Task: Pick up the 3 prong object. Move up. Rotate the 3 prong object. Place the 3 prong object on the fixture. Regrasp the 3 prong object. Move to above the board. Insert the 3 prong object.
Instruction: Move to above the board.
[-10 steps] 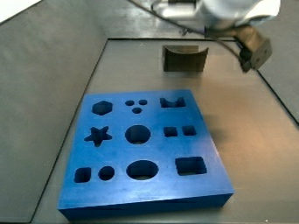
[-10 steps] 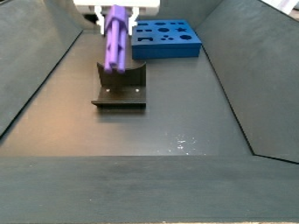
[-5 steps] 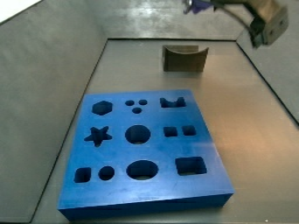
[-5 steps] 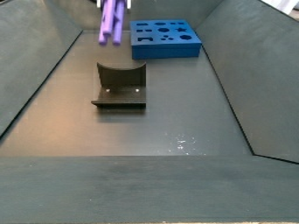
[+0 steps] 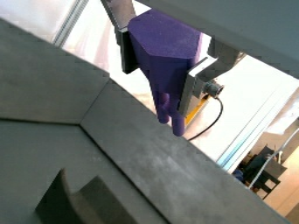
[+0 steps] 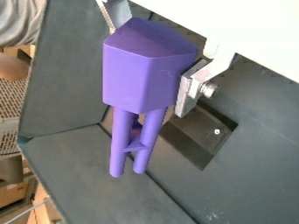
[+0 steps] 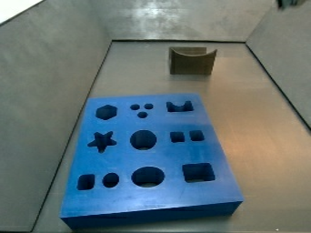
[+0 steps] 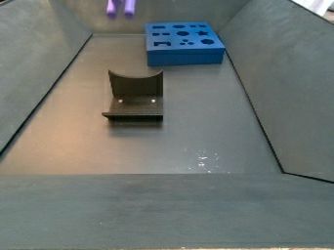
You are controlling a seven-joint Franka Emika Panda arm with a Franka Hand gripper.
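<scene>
Claw (image 6: 158,66) clamped on the 3 prong object (image 6: 142,83) in both wrist views: silver finger plates (image 5: 214,72) flat against the purple body (image 5: 167,52), prongs pointing away from the claw, clear of everything below. In a side view only the prong tips (image 8: 121,8) visible at the top edge, upper left, high above the floor. Claw itself out of frame in both side views.

Floor: dull grey metal sheet, enclosed by sloping grey walls (image 8: 50,78); faint glare patch on the back wall (image 7: 158,13). Fixture (image 8: 133,97) standing mid-floor, notch up, nothing on it; also at upper centre (image 7: 192,60) in a side view. Board (image 7: 151,153) lying flat in the foreground, holes unfilled; at the far end (image 8: 185,44) in a side view, well apart from the fixture.

Beyond the wall in a wrist view: bright room, black cable (image 5: 214,112).
</scene>
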